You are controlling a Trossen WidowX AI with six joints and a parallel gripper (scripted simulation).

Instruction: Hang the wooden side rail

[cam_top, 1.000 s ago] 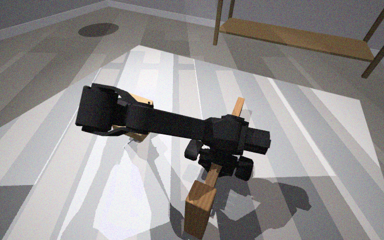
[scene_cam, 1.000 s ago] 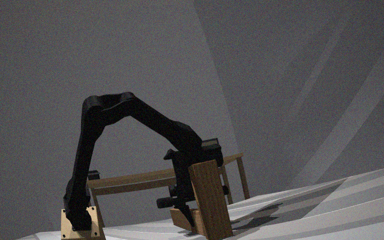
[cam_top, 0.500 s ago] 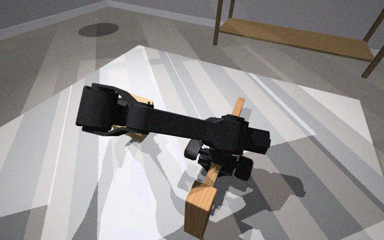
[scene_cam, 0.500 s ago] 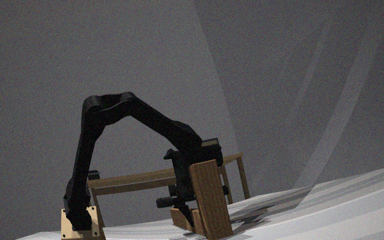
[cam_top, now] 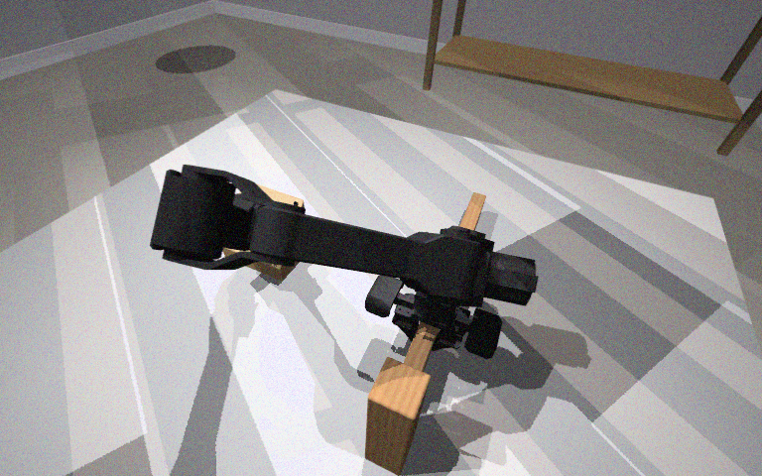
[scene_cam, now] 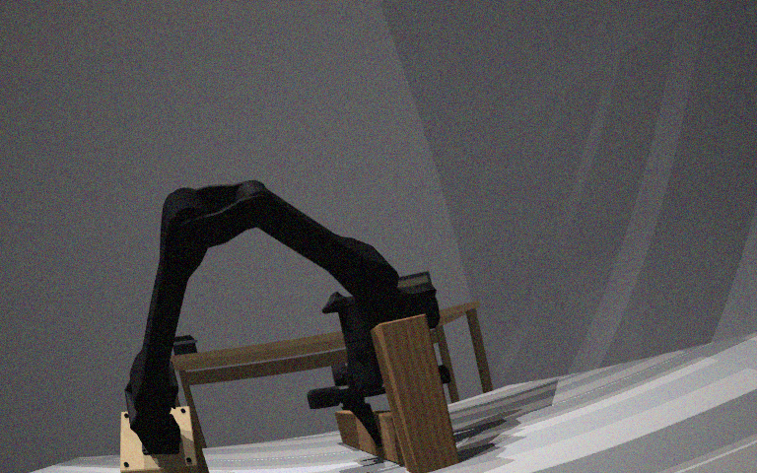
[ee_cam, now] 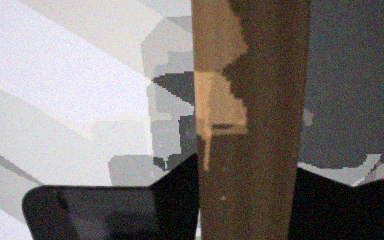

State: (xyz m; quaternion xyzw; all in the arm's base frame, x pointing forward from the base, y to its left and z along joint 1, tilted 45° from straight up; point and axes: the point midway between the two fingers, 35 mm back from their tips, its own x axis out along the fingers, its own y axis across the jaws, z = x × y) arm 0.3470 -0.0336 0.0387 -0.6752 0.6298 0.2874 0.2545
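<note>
The wooden side rail point(cam_top: 474, 210) point(scene_cam: 357, 430) point(ee_cam: 272, 100) runs under the gripper, with its near end close beside the headboard post. The post point(cam_top: 392, 423) point(scene_cam: 415, 390) is an upright wooden block, leaning in the exterior view's tilted view. My gripper point(cam_top: 428, 333) point(ee_cam: 226, 160) points down and is shut on the rail, with a dark finger on each side of it in the wrist view. The rail's far end sticks out beyond the gripper; whether it touches the table cannot be told. The hooks, the pins and the slot are hidden, so whether they are engaged cannot be told.
The arm reaches across from its light wooden base block point(cam_top: 284, 196) point(scene_cam: 128, 440). A wooden bench-like shelf point(cam_top: 584, 72) point(scene_cam: 267, 355) stands in the background. A dark round patch point(cam_top: 195, 59) lies on the floor at the back left in the top view.
</note>
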